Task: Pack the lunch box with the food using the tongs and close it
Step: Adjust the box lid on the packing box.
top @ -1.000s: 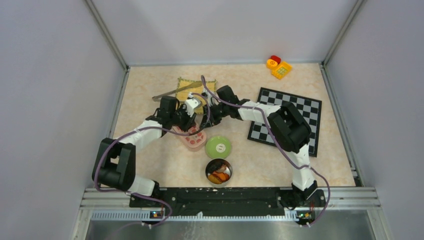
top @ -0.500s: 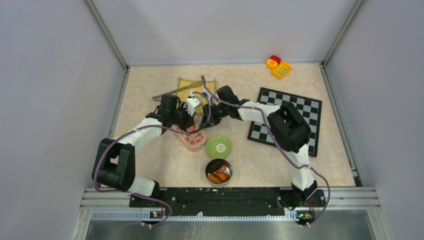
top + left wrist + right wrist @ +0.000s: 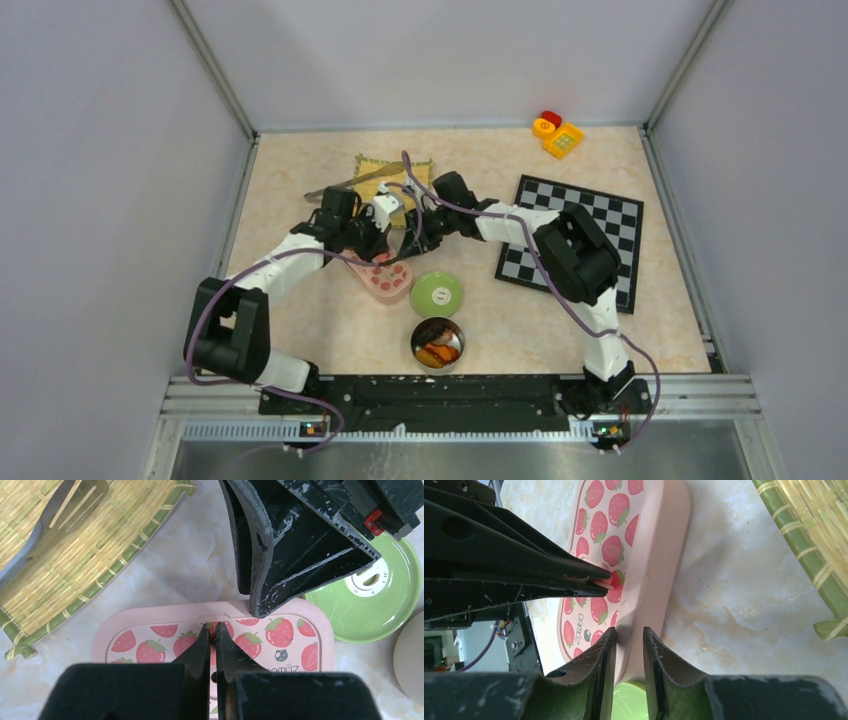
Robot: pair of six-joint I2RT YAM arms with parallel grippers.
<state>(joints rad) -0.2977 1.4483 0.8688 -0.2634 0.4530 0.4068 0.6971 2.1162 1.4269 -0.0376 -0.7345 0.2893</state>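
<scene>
The pink strawberry-print lunch box [image 3: 388, 279] lies with its lid on, between my two arms. My left gripper [image 3: 213, 626] is shut on a small pink tab [image 3: 605, 583] standing up from the lid [image 3: 280, 630]. My right gripper [image 3: 629, 630] reaches in from the far side. Its jaws are slightly open around the box's end wall [image 3: 659, 580], one finger on each side. The silver tongs [image 3: 345, 183] lie across the yellow woven mat [image 3: 90, 565], untouched. Food pieces, orange and brown, sit in a round metal tin [image 3: 437, 343] near the front.
A green round lid [image 3: 437, 294] lies upside down between the lunch box and the tin. A black-and-white chessboard [image 3: 590, 225] lies to the right. Red, yellow and orange toy blocks [image 3: 557, 132] sit at the back right corner.
My left gripper has closed its jaws onto the lid's tab. Both arms have stayed almost in place over the lunch box.
</scene>
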